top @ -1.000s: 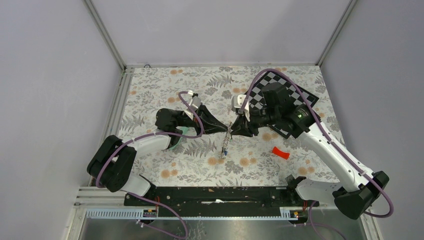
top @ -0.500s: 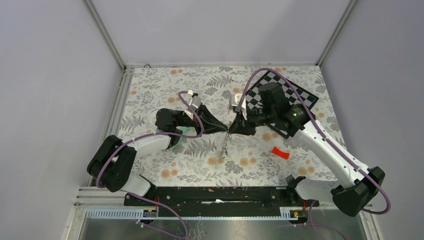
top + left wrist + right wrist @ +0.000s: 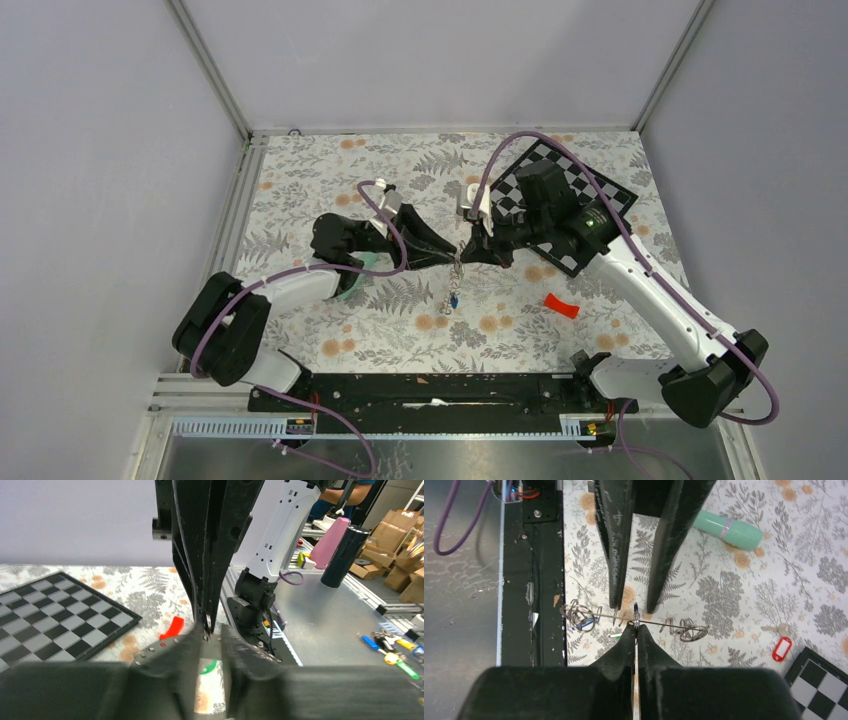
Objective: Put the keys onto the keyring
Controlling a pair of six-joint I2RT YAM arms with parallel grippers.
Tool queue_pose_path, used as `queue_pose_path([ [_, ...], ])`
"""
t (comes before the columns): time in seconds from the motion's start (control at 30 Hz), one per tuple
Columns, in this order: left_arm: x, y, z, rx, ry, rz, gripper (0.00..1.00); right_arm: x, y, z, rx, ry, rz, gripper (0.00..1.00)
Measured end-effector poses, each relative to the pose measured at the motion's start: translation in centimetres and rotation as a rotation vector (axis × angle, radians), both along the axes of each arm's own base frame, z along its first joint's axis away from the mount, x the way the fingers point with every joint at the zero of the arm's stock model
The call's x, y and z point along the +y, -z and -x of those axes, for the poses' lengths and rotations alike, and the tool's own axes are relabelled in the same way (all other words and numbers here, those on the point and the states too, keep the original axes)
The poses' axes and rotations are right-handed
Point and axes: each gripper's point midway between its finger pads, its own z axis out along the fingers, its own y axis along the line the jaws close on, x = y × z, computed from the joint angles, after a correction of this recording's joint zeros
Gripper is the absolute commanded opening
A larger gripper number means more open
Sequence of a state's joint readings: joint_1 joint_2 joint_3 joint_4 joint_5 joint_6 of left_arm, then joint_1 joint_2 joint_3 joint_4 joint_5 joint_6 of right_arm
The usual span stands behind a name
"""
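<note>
R gripper (image 3: 635, 630) pinched shut on keyring (image 3: 635, 614); L gripper (image 3: 635, 605) fingers parted just by it. Best hold it steady, edge exposed.

The left tool (image 3: 449, 256) and right tool (image 3: 469, 252) are meeting tip to tip above the middle of the surface (image 3: 300, 180), with the keyring (image 3: 635, 616) sitting between them and its chain (image 3: 452, 295) trailing toward the near side. A checkerboard (image 3: 620, 198) is lying far right. A curved piece (image 3: 562, 305) is lying nearer, apart from it. A tube (image 3: 729, 529) is lying left, partly under the left arm.
</note>
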State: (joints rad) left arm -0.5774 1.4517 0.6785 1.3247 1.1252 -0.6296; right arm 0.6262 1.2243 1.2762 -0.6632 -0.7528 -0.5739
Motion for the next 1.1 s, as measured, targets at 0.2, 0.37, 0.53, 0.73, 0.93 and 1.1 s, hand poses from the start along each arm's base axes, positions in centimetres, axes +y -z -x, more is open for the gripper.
queue_pose_path([
  [0.2, -0.1, 0.2, -1.9, -0.047, -0.048, -0.060, 0.71, -1.1, 0.0, -1.0, -0.008, 0.036, 0.146, 0.00],
  [0.37, -0.7, 0.2, -3.7, -0.094, -0.070, -0.128, 0.62, -2.2, 0.4, -1.7, -0.014, 0.048, 0.286, 0.00],
  [0.53, -0.9, 0.8, -4.3, -0.098, -0.064, -0.168, 0.51, -2.5, 0.0, -2.5, -0.030, 0.050, 0.373, 0.00],
  [0.73, -1.2, 1.0, -4.1, -0.080, -0.029, -0.143, 0.48, -2.9, 0.1, -2.9, -0.031, 0.049, 0.455, 0.00],
  [0.93, -1.8, 0.2, -3.4, -0.079, 0.004, -0.107, 0.48, -2.9, 1.0, -2.8, -0.003, 0.039, 0.510, 0.00],
  [1.1, -2.0, 0.3, -2.6, -0.083, 0.022, -0.095, 0.43, -2.9, 1.0, -2.8, 0.001, 0.038, 0.515, 0.00],
])
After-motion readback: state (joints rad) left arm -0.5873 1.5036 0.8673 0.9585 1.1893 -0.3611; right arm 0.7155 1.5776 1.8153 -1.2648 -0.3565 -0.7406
